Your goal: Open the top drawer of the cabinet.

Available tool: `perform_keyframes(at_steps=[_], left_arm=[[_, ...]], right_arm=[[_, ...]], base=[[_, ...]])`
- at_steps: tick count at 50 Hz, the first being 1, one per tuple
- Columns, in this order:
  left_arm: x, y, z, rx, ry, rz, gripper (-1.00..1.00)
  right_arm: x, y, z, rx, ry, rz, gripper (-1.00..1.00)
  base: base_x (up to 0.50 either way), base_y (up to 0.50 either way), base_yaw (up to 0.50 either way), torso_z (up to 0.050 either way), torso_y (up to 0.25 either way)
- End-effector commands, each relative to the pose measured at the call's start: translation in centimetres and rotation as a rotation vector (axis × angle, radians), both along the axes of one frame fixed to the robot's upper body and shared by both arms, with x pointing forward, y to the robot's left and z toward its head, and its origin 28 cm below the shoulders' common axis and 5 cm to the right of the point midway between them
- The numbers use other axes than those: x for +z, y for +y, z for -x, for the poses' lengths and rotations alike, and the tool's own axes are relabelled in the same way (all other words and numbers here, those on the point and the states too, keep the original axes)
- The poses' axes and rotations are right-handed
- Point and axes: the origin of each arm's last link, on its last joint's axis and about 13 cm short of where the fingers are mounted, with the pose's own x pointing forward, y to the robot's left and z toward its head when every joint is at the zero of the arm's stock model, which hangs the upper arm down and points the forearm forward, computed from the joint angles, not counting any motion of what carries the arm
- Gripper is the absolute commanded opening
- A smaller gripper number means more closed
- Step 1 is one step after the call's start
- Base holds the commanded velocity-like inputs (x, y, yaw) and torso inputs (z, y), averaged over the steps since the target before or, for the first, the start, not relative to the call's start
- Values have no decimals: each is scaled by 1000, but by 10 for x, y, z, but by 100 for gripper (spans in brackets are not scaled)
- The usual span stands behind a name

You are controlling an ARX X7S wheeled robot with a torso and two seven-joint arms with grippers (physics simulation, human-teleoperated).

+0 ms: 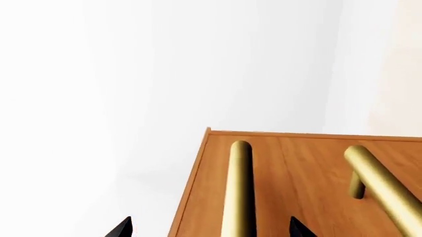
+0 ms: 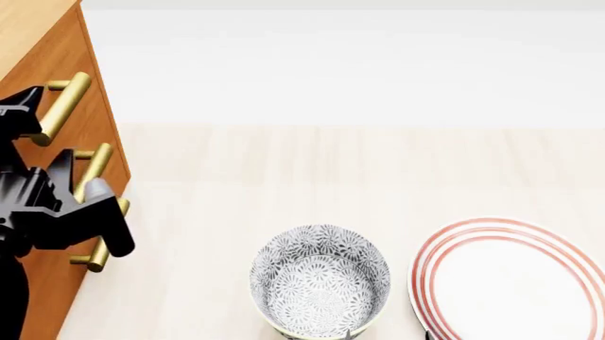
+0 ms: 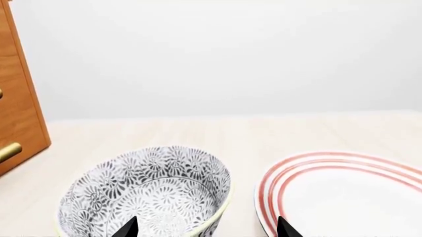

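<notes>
The orange-brown cabinet point(image 2: 28, 28) stands at the left of the head view. Its top drawer point(image 1: 264, 165) looks flush with the drawer beneath it. The top drawer's brass bar handle point(image 1: 238, 187) runs between the two black fingertips of my left gripper point(image 1: 211, 228), which is open with one jaw on each side of the bar and not touching it. In the head view the left gripper point(image 2: 42, 138) sits against the cabinet front at the top handle point(image 2: 64, 99). My right gripper point(image 3: 205, 228) is open and empty, low over the table.
A grey-patterned bowl point(image 2: 319, 283) and a red-rimmed white plate point(image 2: 515, 283) sit on the light wooden table point(image 2: 283, 163) to the right of the cabinet. The right gripper hovers between the bowl point(image 3: 151, 187) and plate point(image 3: 343, 197). The second drawer's handle point(image 1: 382, 187) lies below the top one.
</notes>
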Motion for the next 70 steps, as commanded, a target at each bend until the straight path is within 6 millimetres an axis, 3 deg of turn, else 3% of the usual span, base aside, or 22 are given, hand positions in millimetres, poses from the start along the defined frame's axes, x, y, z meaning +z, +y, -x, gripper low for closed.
perform_keyframes(at_steps=[1,12,13,42,70], left_arm=[[-1,1,-3,17,4,8,100],[1,3,-3,36,-13,2,100],[1,3,-3,37,-13,2,-100],[0,-2,-5,8,-35,-14,-100],[3,-38,-16,-92,-17,-29,-100]], right_arm=[[1,1,-1,5,-9,-1,100],[0,1,-1,8,-5,-1,100],[0,1,-1,7,-4,-1,100],[-1,1,0,10,3,-3,100],[1,0,0,10,-1,-11,100]], base=[[0,0,0,0,0],[0,0,0,0,0],[0,0,0,0,0],[1,0,-1,0,0],[6,0,-4,0,0]])
